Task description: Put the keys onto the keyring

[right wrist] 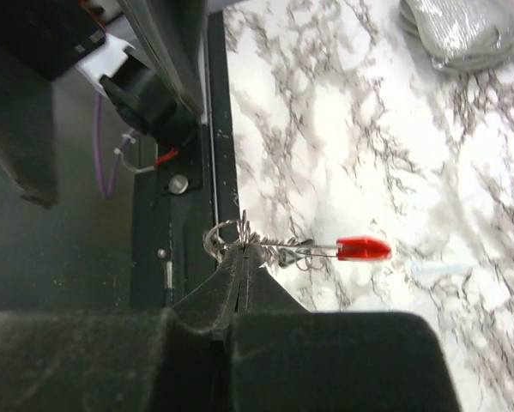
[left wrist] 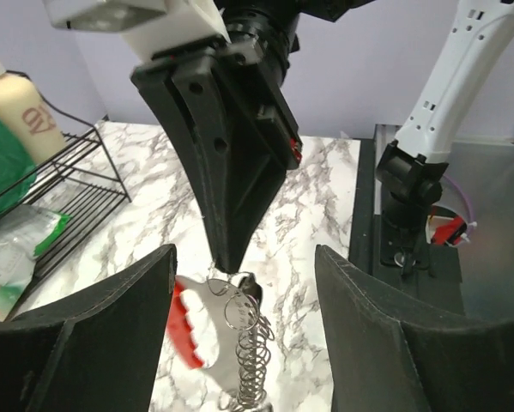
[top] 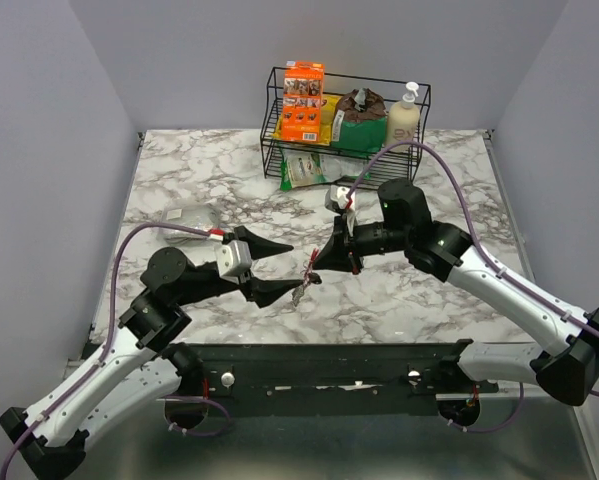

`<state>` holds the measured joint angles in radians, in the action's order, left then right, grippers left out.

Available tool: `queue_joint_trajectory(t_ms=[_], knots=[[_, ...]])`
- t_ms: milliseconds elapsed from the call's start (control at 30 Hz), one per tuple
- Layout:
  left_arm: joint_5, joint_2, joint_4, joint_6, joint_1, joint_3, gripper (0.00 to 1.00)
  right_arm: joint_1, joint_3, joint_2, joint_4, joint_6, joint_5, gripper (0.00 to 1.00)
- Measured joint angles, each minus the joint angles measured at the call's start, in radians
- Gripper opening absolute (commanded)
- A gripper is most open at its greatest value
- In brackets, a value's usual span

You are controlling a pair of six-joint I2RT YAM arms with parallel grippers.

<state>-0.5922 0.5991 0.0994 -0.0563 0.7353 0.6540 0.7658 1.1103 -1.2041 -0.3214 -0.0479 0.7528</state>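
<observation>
Closing the left tool (top: 293, 268) slowly on the small bunch of slim silver metal keys (left wrist: 239, 313), with the right tool (right wrist: 242, 254) steady, seemed the best course. The left tool stood wide open, straddling the bunch untouched; the right tool, fully closed, pinched its wire ring (right wrist: 221, 235) above the white marble table (top: 179, 190)

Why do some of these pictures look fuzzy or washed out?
Top external view: evenly lit and sharp. Left wrist view: the fingers of the left end effector are dark and soft-edged, and the keyring low in frame is slightly blurred. Right wrist view: the marble table glares almost white, while the right end effector is a dark, unfocused mass.
</observation>
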Motion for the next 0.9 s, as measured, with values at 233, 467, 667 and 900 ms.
queue_joint_trajectory(t_ms=[233, 467, 667, 900], knots=[[0.035, 0.08, -0.164, 0.058, 0.0, 0.113, 0.69, 0.0, 0.026, -0.015, -0.106, -0.034, -0.056, 0.0], [0.02, 0.238, -0.343, 0.157, 0.0, 0.224, 0.56, 0.0, 0.061, -0.044, -0.186, -0.067, -0.084, 0.0], [-0.01, 0.345, -0.437, 0.22, 0.0, 0.303, 0.45, 0.0, 0.065, -0.059, -0.224, -0.086, -0.084, 0.01], [-0.049, 0.428, -0.486, 0.262, 0.0, 0.364, 0.42, 0.0, 0.065, -0.06, -0.245, -0.093, -0.084, 0.0]])
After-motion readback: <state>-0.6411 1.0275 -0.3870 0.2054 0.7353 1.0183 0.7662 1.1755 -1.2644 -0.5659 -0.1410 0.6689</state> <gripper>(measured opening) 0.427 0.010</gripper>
